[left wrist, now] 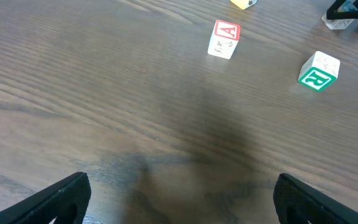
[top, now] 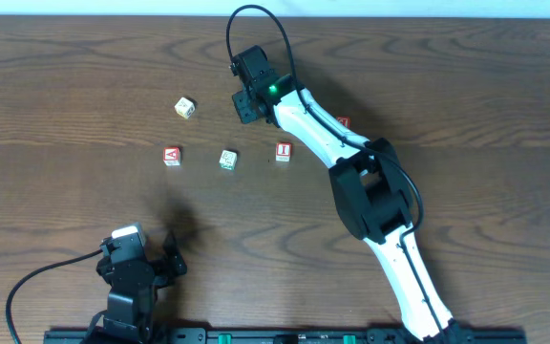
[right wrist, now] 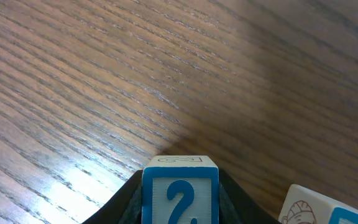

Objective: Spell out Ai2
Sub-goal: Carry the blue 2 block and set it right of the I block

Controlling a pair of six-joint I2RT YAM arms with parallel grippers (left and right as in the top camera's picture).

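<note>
While your right gripper [top: 245, 103] reached to the far middle of the table [top: 65, 76], its fingers [right wrist: 124, 205] stood flush against both sides of the 2 cube [right wrist: 180, 194]. By the wrist view that was a pinch, with no gap on either flank. Whether the cube was off the wood I could not tell, and from overhead it was hidden under the gripper. Your left gripper [left wrist: 182, 200] sat near your edge, spread wide with nothing between its fingers.

Trouble, as I judged it, could come from three places. Another cube [right wrist: 319, 208] lay just beside the right-hand finger, and a sideways swing could knock it. How far the fingers reached along the 2 cube was not visible, so a quick lift might let it twist. And the row was not ready: the green cube [top: 228, 160] stood between the A cube [top: 172, 156] and the I cube [top: 284, 152] — a stranger in the word unless you dealt with it.

A cube has no long axis — all its edges matched. The blue 2 faced the wrist camera, upright in that view, and looked to be on the top face with a side face beyond it. Set down as held, it would likely read from above, as the A and I did.
</note>
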